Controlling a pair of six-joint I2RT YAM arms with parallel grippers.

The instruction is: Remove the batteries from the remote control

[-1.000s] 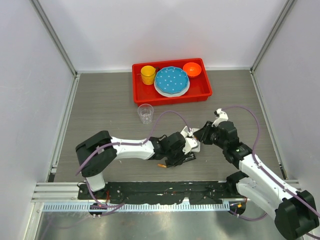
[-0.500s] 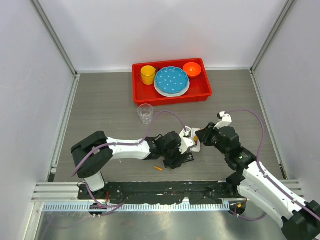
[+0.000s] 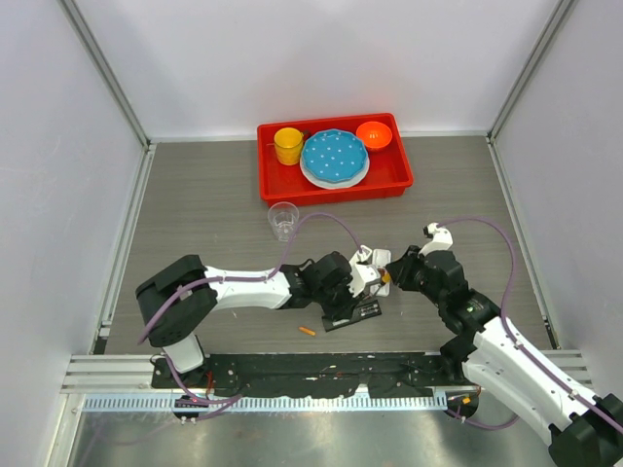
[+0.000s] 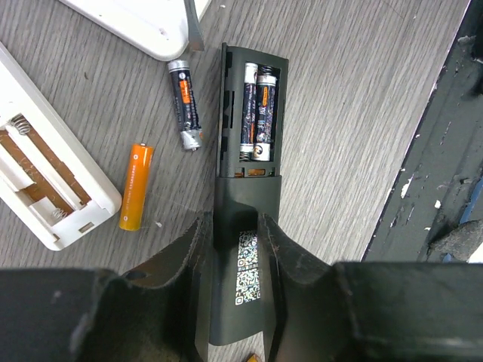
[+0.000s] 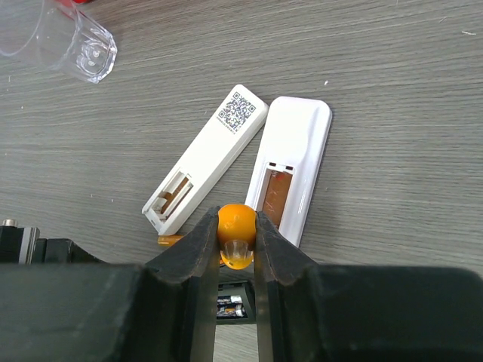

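Five batteries show in the left wrist view, an orange one just peeking in at the bottom edge. Furthest left, a plain orange battery [image 4: 136, 186] lies loose on the table, just beside a white remote [image 4: 45, 181] whose spring bay is bare and whose body is cut off by the frame. At one o'clock from it lies a dark battery [image 4: 185, 105] with an orange band; its print is too small to read. Right of that, the last two [image 4: 256, 113] sit side by side in the open bay of the black remote [image 4: 243, 185], dark with silver ends and with lettering that is illegible.

The left gripper [image 4: 235, 230] is part open over the black remote's lower half, just above a white QR label [image 4: 247, 268]. The remote's bottom end shows between the fingers.

The right gripper [image 5: 235, 219] is closed on the round orange handle of a screwdriver [image 5: 236, 222] – its shaft is hidden. At twelve o'clock from it lie two white remotes, one bearing a QR sticker [image 5: 240, 109].
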